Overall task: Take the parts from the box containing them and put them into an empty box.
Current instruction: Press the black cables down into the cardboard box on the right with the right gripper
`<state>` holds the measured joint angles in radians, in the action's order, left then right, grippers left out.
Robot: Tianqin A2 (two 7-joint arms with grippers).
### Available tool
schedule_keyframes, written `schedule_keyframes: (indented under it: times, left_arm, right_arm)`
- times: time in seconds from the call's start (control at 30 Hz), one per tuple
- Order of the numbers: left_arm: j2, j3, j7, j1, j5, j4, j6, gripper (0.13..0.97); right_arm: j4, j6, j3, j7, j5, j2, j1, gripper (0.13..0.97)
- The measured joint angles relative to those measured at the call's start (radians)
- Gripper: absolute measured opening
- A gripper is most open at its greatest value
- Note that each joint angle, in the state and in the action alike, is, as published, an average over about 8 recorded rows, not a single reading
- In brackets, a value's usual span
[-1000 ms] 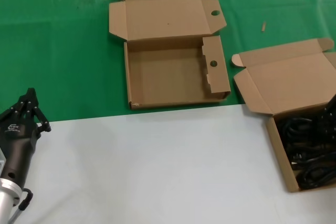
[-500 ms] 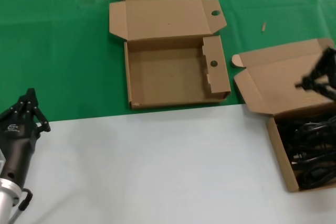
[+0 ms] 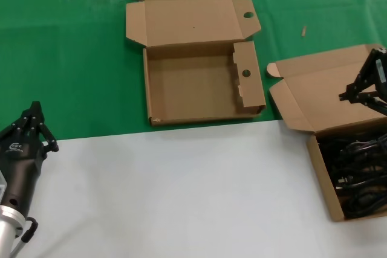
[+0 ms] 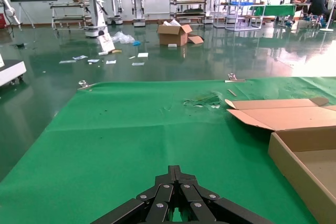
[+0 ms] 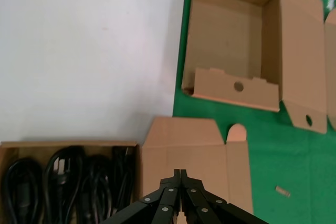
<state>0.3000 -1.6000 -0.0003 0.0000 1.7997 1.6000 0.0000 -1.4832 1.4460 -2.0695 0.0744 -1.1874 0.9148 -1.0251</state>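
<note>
Hovering my right gripper [image 3: 349, 96] over the open lid at the right edge of the head view, fingers pinched shut on nothing, so I'm basically staged above the full box [image 3: 320, 167] before going in. My guess is it sits over the lid rather than the tray because I haven't lined up on a bundle yet. The cables [image 3: 360, 176] are all in that tray at lower right, black loops packed side by side, each loop's long axis running along the long way of the tray parallel to the lid hinge, as far as the right wrist view shows; plugs are tangled in, can't tell which way they face. The empty box [image 3: 202, 86] with the holes sits top centre on the green mat, lid folded away. My left gripper [image 3: 35, 126] is parked lower left, tips closed, idle.
</note>
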Motion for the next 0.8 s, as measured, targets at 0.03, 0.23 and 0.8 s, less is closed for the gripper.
schedule_keyframes:
  times: [0.03,0.23,0.8]
  left_arm:
    - [0.0,0.0,0.0,0.0,0.0,0.0,0.0,0.14]
    - [0.0,0.0,0.0,0.0,0.0,0.0,0.0,0.14]
    - [0.0,0.0,0.0,0.0,0.0,0.0,0.0,0.14]
  right_arm:
    - [0.001,0.002,0.0,0.0,0.003,0.004,0.002,0.147]
    - [-0.001,0.012,0.004,0.0,0.004,0.028,0.023,0.187]
    - [-0.015,-0.004,0.039,-0.019,-0.029,0.119,0.161,0.366]
